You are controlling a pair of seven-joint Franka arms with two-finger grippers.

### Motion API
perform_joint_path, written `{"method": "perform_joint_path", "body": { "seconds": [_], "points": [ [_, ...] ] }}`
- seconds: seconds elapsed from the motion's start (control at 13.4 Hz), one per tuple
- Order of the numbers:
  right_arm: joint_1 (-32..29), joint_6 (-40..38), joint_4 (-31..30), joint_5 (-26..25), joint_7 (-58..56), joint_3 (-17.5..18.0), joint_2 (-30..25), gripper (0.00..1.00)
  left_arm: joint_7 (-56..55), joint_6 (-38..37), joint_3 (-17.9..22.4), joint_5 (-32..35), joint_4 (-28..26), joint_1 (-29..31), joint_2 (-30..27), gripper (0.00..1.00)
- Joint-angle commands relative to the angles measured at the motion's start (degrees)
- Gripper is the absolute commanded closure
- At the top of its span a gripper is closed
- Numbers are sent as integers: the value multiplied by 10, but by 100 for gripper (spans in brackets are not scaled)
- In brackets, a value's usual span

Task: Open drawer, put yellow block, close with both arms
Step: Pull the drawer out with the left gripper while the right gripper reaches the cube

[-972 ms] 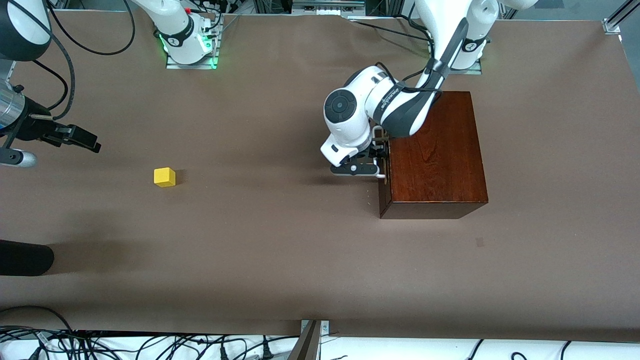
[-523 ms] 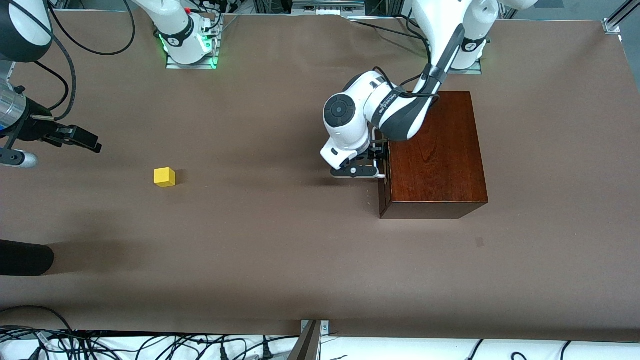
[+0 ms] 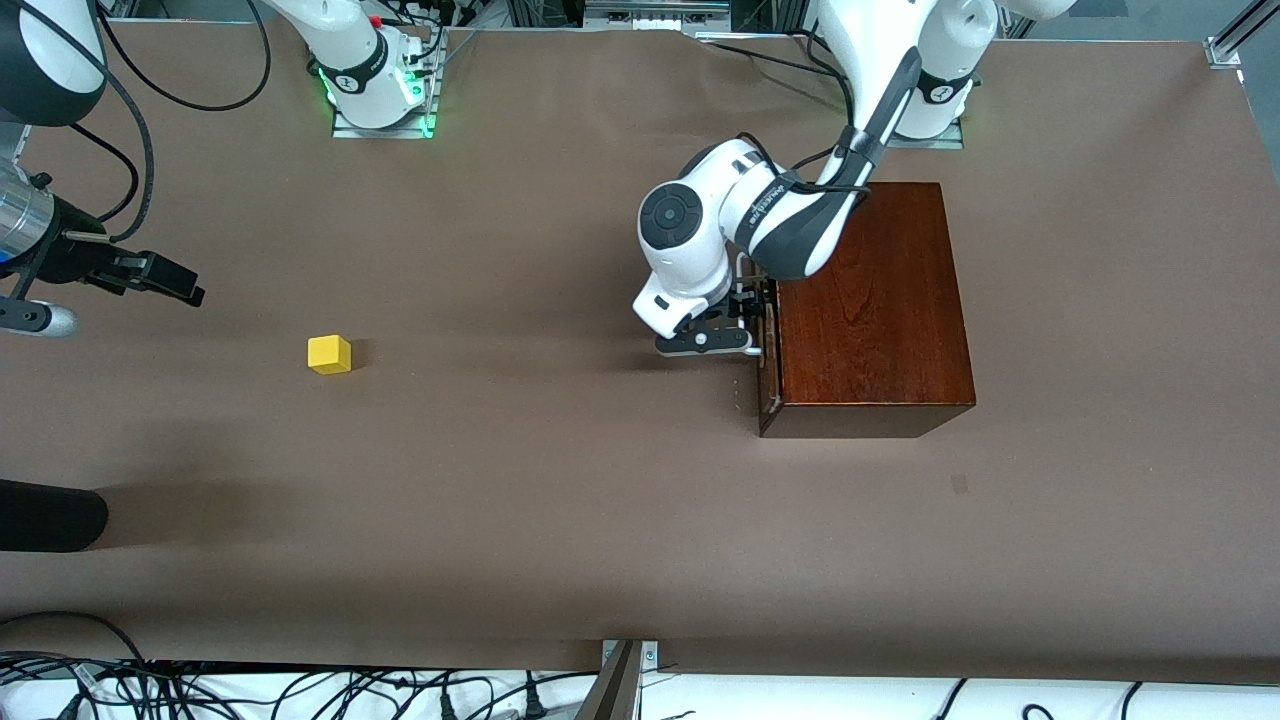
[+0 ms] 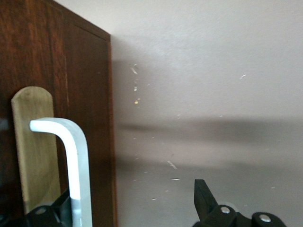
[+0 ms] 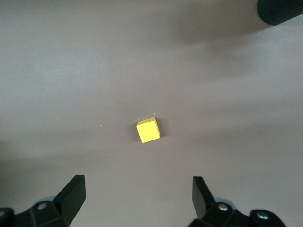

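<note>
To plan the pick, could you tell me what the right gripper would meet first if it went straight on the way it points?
Probably the yellow block, roughly centred between the open right gripper fingers; otherwise bare table.

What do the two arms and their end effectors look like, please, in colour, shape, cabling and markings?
Both arms are white and rounded, with dark grey round joint caps. The left arm has a dark grey section, small light lettering and a black cable clipped along it. Black cables also loop around the right arm, whose base glows green. The left end effector and right end effector are black, with two tapered fingers.
</note>
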Motion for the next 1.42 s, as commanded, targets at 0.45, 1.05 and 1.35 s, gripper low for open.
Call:
{"method": "perform_joint_path", "body": {
  "seconds": [0.45, 1.05, 1.35],
  "points": [
    [-3, -8, 5, 1, -3, 2, 1, 0, -77, 64, -4, -51, 86, -70, 74, 0],
    [4, 41, -44, -1, -3, 9, 1, 0, -99, 84, -3, -75, 145, -96, 107, 0],
    [11, 75, -77, -5, -75, 9, 16, 0, -100, 98, -3, -76, 157, -102, 112, 0]
  ]
}}
